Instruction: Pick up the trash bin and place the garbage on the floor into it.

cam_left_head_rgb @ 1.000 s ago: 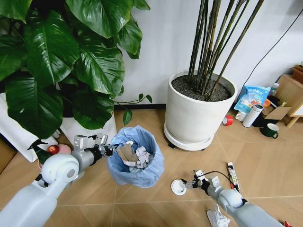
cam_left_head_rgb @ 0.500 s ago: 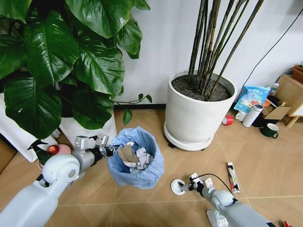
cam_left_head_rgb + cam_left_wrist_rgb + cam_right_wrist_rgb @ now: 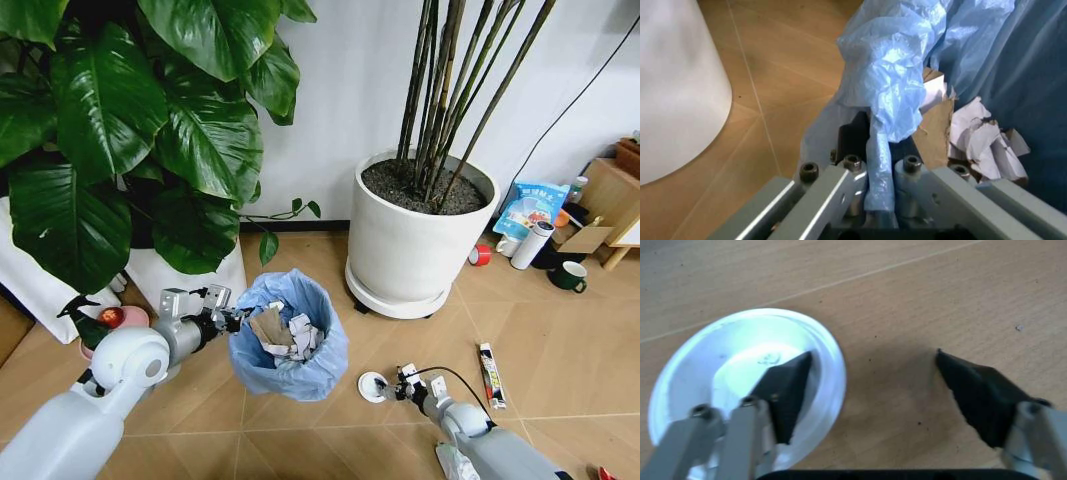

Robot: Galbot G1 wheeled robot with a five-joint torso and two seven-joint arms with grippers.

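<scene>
The trash bin [image 3: 288,340] sits between the two big plants, held at its left rim by the left claw [image 3: 222,318]. In the left wrist view that claw [image 3: 880,175] is clenched on a fold of the bin's light-blue liner, the plastic pinched between its two fingers. The bin already holds crumpled white paper and a brown cardboard scrap, so part of the clean-up looks done.

The right claw [image 3: 392,386] is low over the floor [image 3: 420,330], at the white round disc [image 3: 372,386], which lies just beside the bin toward the robot's right. From the right wrist view the claw [image 3: 870,390] is spread wide: one dark fingertip [image 3: 788,385] reaches inside the disc [image 3: 740,385], over its rim, while the other rests out on bare wood, well apart from it. Nothing is gripped yet; the claw straddles the disc's edge, which reads as the setup for a pinch on the rim.

As for what is left, the disc is not yet lifted, and more garbage lies about: a wrapper stick [image 3: 488,374] farther to the right, a crumpled white tissue [image 3: 455,462] near the right arm at the bottom of the head view, and a tiny red scrap [image 3: 604,473] at the lower right corner. By this showing the task is partway through, with several pieces to go.
</scene>
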